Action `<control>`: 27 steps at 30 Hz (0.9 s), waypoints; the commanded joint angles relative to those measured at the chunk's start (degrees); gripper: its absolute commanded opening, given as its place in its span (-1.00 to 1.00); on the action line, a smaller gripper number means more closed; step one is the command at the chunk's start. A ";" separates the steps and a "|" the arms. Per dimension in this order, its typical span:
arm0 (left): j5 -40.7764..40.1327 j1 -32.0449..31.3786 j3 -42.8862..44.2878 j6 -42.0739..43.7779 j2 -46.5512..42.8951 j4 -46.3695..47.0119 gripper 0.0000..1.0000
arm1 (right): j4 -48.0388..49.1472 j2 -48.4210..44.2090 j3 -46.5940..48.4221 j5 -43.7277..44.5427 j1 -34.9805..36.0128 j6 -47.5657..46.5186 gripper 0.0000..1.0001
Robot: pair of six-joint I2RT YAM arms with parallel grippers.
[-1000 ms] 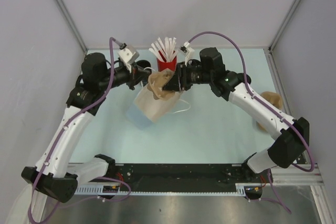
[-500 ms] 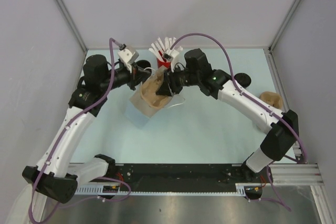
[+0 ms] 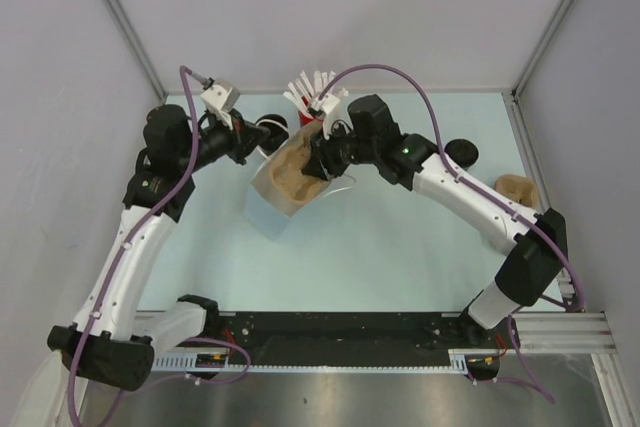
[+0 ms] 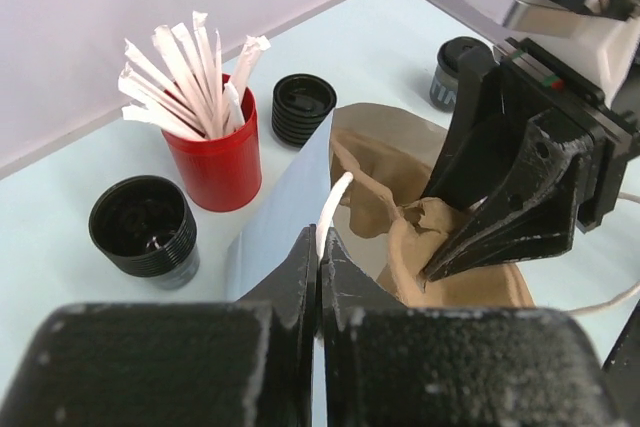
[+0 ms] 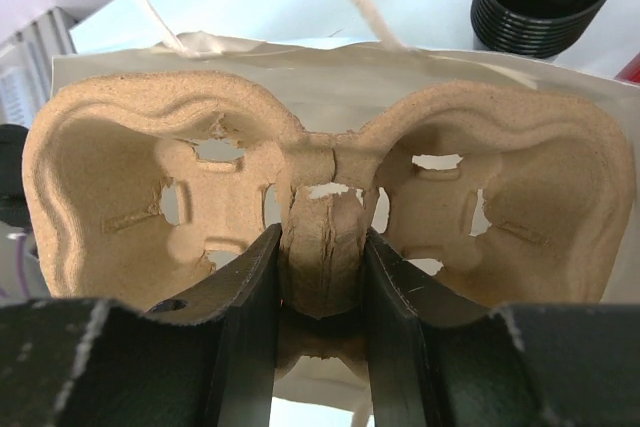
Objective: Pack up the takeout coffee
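Pale-blue table [image 3: 400, 247], grey walls: left gripper [image 4: 319, 247] pinched together on the bag handle [image 4: 333, 205]; right gripper [image 5: 322, 252] clamped on the cardboard tray [image 5: 130, 177] centre ridge (tray apparently partly inside the bag [image 4: 275, 217]). Stacks of empty black cups or lids stand outside, beside the red cup [image 4: 215, 152]. Risk: tray edge catching the bag mouth, dragging the bag from its thin handle.

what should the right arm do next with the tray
Probably ease the tray deeper into the bag. The right gripper pinches its centre ridge, the tray sits at the bag's mouth, and the left gripper is shut on the handle, holding it open.
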 commanded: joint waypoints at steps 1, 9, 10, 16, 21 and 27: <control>1.36 1.22 -0.57 -3.74 -0.44 2.66 -1.00 | 3.41 0.56 1.86 5.61 2.10 -5.12 -0.27; 0.84 1.66 -1.71 -4.45 -0.09 3.10 -1.00 | 2.18 3.63 4.75 11.68 3.95 -6.63 -0.28; 0.84 1.66 -1.80 -4.54 -0.17 3.36 -1.00 | 1.66 4.25 5.02 12.90 4.21 -6.45 -0.28; 1.19 1.83 -2.77 -4.80 -0.09 4.15 -1.00 | 0.16 6.88 8.26 6.68 1.68 -1.28 -0.26; 1.10 1.92 -3.12 -4.89 -0.35 4.24 -1.00 | -0.37 7.94 9.94 4.67 0.70 -0.47 -0.26; 0.66 1.92 -3.38 -4.80 -0.44 4.42 -1.00 | -0.72 8.38 9.68 0.35 -0.26 1.64 -0.27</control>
